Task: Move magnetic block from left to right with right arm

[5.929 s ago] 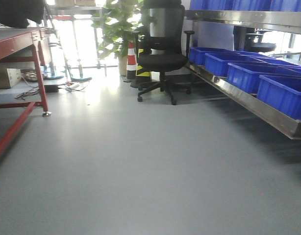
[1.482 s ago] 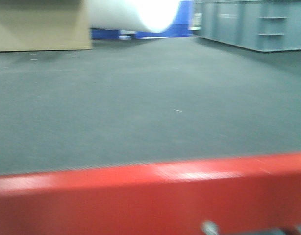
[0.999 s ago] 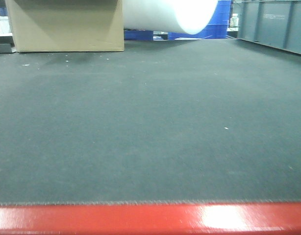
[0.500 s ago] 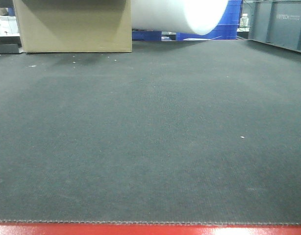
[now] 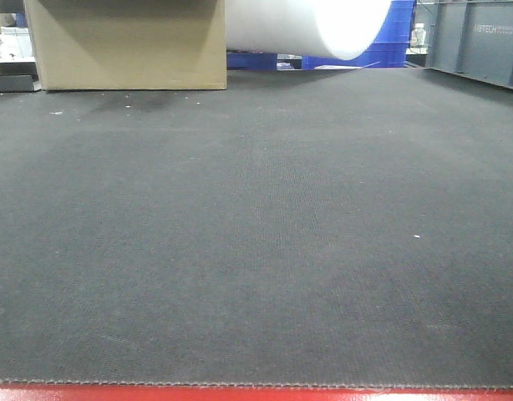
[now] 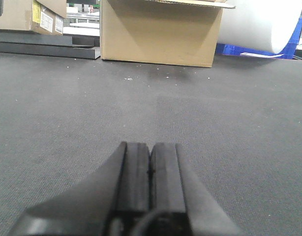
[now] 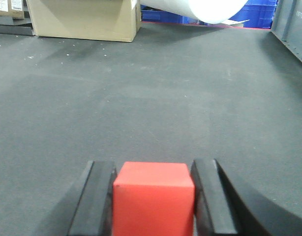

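Covering table: dark grey ribbed mat [image 5: 256, 209], red edge strip [image 5: 240, 393] nearest.
Far ahead of claws: tan cardboard box [image 5: 127, 46], white roll [image 5: 315, 25], blue bins [image 5: 398, 33], grey crate [image 5: 482, 42].
Right gripper [image 7: 152, 169] clamped on magnetic block [image 7: 153, 201]. Block square between fingers, flat face up; cube, no long axis.
Left gripper [image 6: 150, 150] closed, pads touching, nothing between.

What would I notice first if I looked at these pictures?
The bright red block jumps out, pinched in the right claw at the bottom of the right wrist view. Far across the dark mat sit a big tan cardboard box and a fat white roll beside it.
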`<state>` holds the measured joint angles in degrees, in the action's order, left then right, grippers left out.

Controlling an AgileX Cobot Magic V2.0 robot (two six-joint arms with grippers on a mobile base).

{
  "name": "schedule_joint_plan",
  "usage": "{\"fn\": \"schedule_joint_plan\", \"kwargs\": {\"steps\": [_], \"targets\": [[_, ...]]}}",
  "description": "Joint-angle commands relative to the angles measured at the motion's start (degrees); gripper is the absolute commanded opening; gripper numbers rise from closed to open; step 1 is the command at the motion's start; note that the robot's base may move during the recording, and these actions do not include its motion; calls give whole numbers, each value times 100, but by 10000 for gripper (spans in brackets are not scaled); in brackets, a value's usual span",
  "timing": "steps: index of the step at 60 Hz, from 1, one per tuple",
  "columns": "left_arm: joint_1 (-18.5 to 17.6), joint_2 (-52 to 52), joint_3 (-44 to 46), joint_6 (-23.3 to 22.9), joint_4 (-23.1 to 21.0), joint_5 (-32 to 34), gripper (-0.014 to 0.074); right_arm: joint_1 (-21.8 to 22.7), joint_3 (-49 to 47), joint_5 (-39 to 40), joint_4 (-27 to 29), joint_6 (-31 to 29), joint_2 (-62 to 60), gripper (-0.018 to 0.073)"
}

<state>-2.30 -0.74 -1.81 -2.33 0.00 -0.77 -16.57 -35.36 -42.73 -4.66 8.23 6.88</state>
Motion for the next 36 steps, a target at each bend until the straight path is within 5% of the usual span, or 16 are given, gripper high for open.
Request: {"fn": "schedule_joint_plan", "kwargs": {"steps": [1, 11, 24, 36], "targets": [[12, -88, -51, -38, 0, 506, -116, 23, -156, 483, 77, -49, 173, 140], [12, -88, -51, -38, 0, 506, -116, 23, -474, 561, 746, -193, 1075, 140], [12, -88, -51, -38, 0, 506, -116, 18, -1522, 1005, 2008, -1587, 2946, 140], [12, -88, -51, -38, 0, 506, -116, -272, -2569, 920, 2517, -2011, 4543, 140]]}}
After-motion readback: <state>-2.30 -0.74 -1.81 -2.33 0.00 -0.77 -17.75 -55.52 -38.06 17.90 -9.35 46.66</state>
